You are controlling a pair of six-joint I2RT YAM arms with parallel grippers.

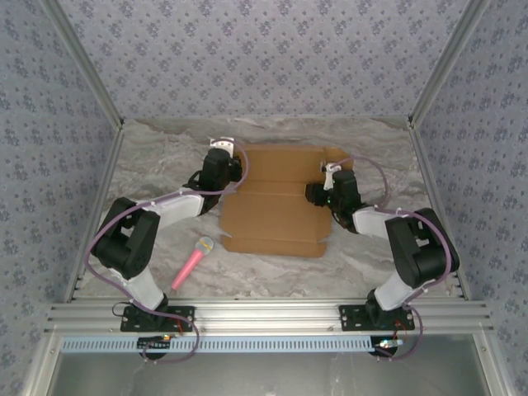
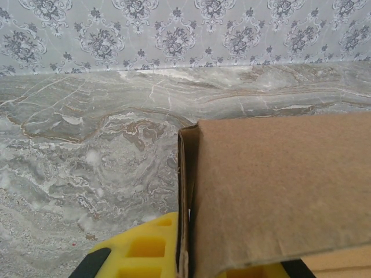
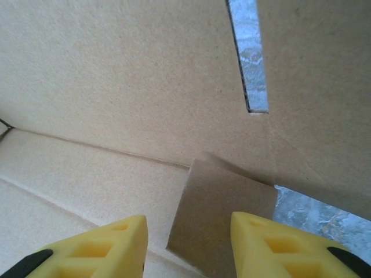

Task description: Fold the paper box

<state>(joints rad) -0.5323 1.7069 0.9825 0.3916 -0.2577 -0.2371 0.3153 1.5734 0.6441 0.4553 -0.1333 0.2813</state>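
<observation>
The left arm [image 1: 136, 239] and the right arm [image 1: 412, 243] are built alike, with bulky black joint housings linked by pale grey-white segments. Each rises from a flat black base plate [image 1: 157, 318] and carries small white pieces near the wrist. A thin lilac cable [image 1: 99, 233] loops loosely along each arm from base to wrist, and darker wires trail beneath the base plates. The fingers [image 3: 98, 249] are bright yellow wedges moulded with square pockets, with black parts at their outer edges.
</observation>
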